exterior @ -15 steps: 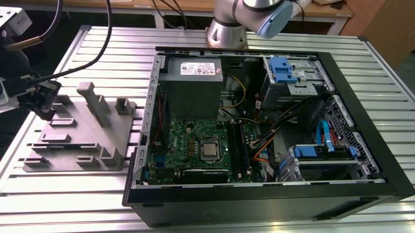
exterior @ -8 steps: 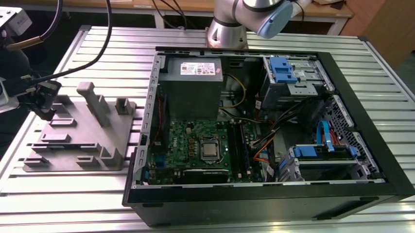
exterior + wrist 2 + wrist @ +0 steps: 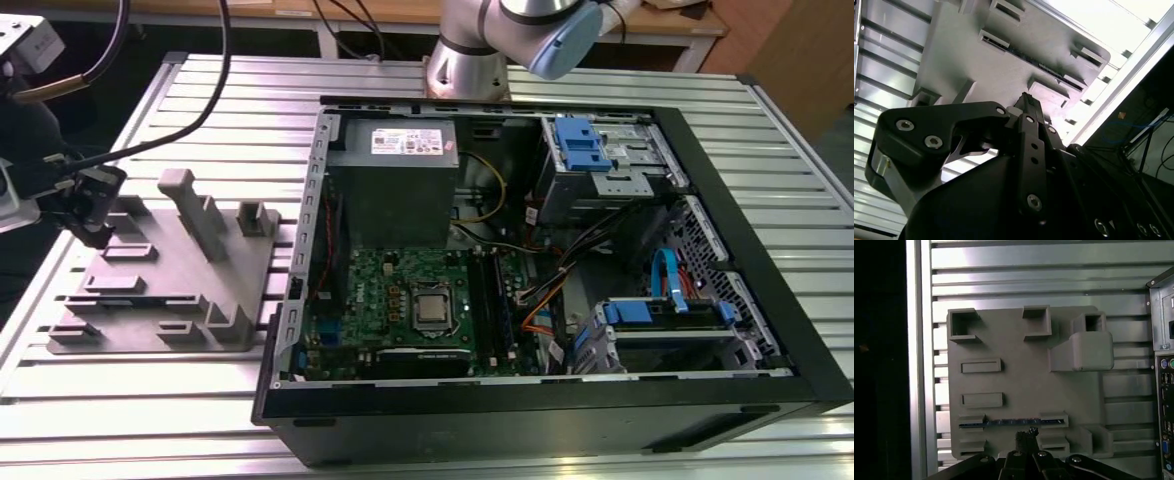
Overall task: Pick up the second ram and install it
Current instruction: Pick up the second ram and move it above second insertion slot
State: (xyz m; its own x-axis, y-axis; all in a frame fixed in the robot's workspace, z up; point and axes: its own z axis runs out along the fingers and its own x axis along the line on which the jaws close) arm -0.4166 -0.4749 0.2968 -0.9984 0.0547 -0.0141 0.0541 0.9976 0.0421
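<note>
Ram stick not picked up yet: sits on edge in grey holder. Gripper hangs over holder, near ram stick. Fingers pressed together, holding nothing. Computer case beside holder; install not started.

The white sticker on the grey metal power-supply box carries print. None of it is legible.
</note>
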